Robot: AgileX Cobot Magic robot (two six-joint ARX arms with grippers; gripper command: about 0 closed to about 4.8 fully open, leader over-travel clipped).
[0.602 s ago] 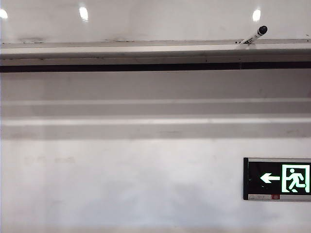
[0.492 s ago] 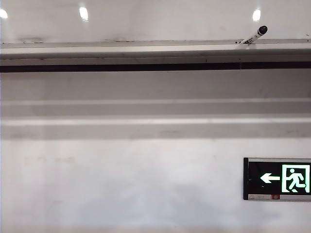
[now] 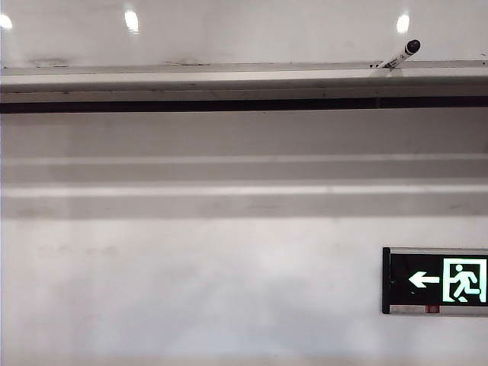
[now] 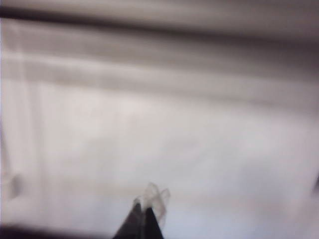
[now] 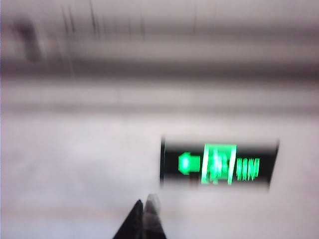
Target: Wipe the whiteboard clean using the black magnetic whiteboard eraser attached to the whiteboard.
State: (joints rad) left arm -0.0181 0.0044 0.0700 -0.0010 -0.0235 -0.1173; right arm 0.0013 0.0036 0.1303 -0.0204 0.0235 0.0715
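Observation:
The glossy whiteboard fills the top strip of the exterior view, reflecting round lights, with its long silver-grey ledge below it. The black eraser is out of view in every frame. Neither arm shows in the exterior view. In the blurred left wrist view my left gripper points at the matte wall, its dark fingers pressed together with nothing between them. My right gripper is likewise shut and empty in the right wrist view, facing the wall just left of the exit sign.
A marker with a black cap leans on the ledge at the right. A green exit sign hangs on the matte white wall at lower right, below the ledge and a dark gap.

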